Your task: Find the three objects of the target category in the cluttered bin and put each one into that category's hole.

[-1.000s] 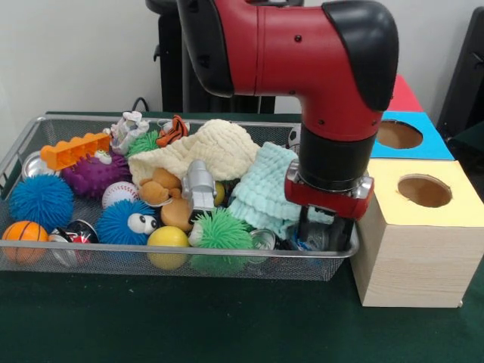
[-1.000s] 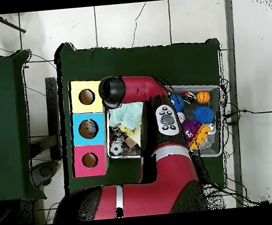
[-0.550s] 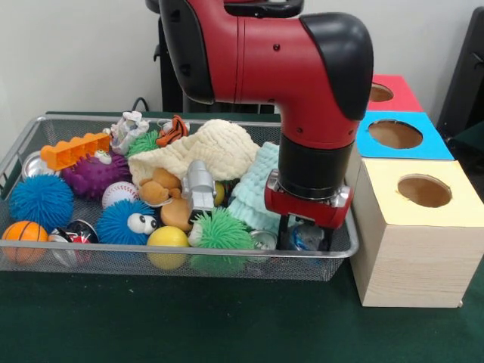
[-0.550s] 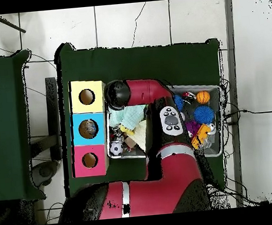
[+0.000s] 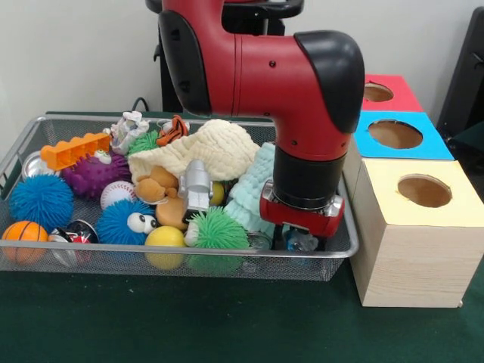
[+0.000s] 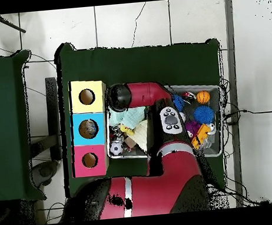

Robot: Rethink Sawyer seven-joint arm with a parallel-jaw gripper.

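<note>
One second has brought the tool point(image 5: 301, 240) leftward and deeper into the wire bin's point(image 5: 181, 259) near right corner, down among the clutter beside the pale green cloth point(image 5: 253, 198); whether it is apart or clamped I cannot tell. A crumpled clear plastic bottle lies beneath it, probably the target. The yellow box point(image 5: 416, 227) stands right, across the rim.
</note>
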